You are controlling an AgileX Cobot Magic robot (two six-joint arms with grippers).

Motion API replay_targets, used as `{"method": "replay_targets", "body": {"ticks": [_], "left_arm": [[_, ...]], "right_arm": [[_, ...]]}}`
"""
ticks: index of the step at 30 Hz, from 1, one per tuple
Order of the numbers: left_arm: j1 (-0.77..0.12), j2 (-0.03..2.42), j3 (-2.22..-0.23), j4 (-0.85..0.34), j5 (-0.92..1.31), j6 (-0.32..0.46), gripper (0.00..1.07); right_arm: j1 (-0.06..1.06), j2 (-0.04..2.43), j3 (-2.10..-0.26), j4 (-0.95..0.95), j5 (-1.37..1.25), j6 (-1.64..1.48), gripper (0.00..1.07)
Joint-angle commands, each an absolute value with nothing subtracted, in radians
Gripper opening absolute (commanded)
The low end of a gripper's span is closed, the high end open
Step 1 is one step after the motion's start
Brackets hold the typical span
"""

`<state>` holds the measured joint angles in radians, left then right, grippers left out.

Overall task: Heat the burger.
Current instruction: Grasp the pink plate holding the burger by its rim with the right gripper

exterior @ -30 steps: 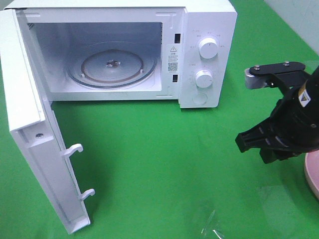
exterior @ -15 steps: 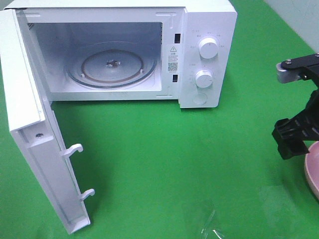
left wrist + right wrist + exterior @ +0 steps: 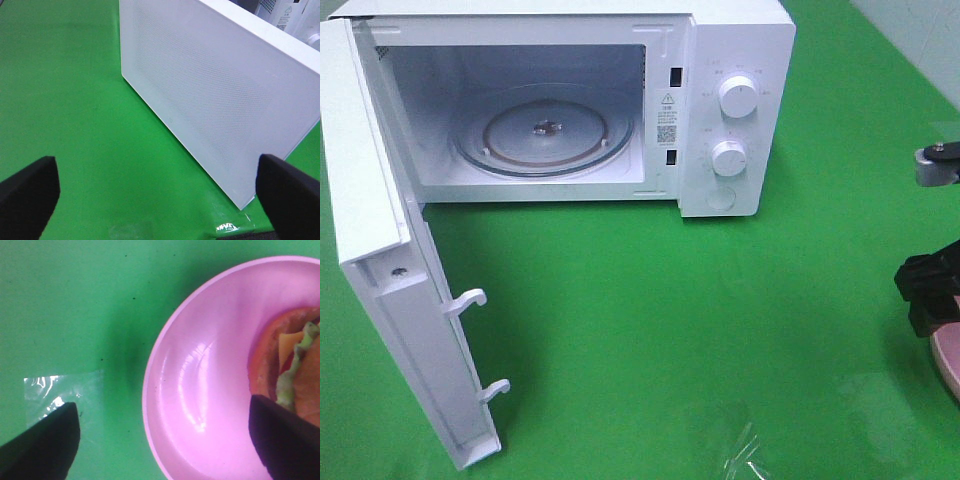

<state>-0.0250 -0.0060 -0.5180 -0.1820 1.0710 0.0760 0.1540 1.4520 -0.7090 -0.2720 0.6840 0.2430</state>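
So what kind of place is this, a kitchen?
Likely a robot test bench staged as a kitchen, not a real one: an open white microwave on a plain green cloth, and a burger on a pink plate.

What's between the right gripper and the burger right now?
Right wrist view: nothing lies between the open right gripper and the burger, which sits on the pink plate.
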Motion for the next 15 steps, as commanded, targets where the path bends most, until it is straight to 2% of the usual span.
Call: {"method": "replay_targets", "body": {"ticks": [1,15], "left_arm": [[-0.031,-0.011,-0.516,-0.182,1.071,0.069,1.02],[-0.031,-0.011,-0.516,-0.182,1.071,0.069,1.02]], "right_arm": [[0.149,1.483,-0.698,-0.267,0.658,0.232,0.86],[0.121,1.651,-0.689,-0.264,0.572,0.234,0.85]]}}
